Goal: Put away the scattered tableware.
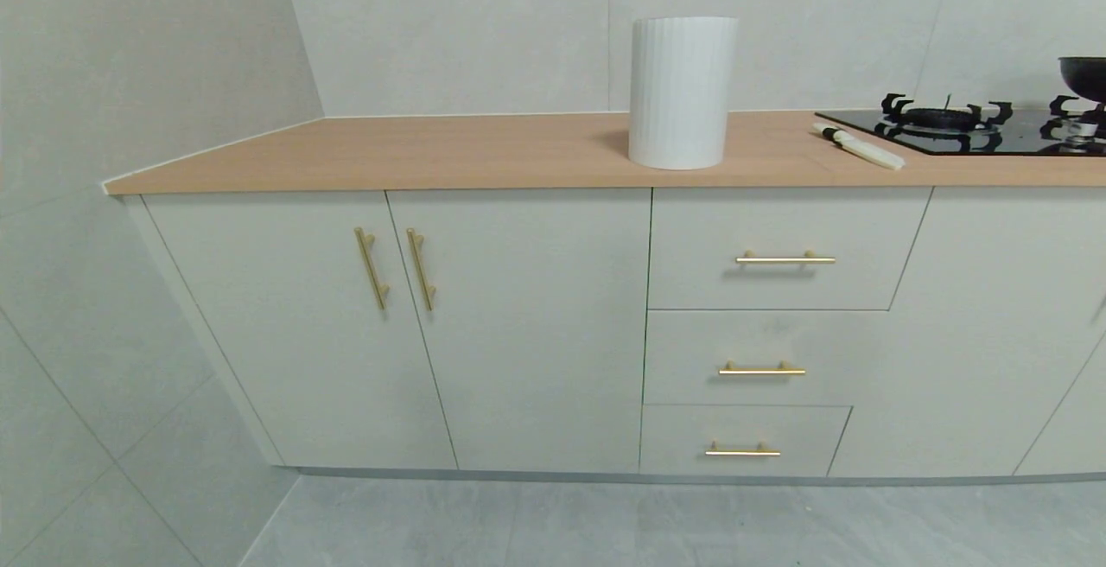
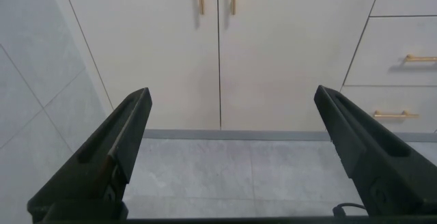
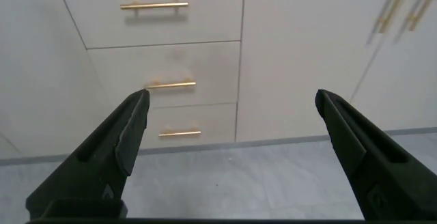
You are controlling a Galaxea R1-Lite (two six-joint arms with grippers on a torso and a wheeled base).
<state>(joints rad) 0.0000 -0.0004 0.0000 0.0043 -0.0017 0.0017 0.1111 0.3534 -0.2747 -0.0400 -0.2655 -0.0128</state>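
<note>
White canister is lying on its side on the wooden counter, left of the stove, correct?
Not quite. The white canister stands upright, not on its side, as the head view shows. The rest holds: it is on the wooden counter, left of the stove.

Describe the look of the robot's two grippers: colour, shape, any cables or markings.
The left gripper and the right gripper look alike: each has two matte black fingers, long and flat-sided, tapering like wedges to narrow tips. No markings are visible. A thin dark loop, perhaps a cable, sits at one left finger's base.
</note>
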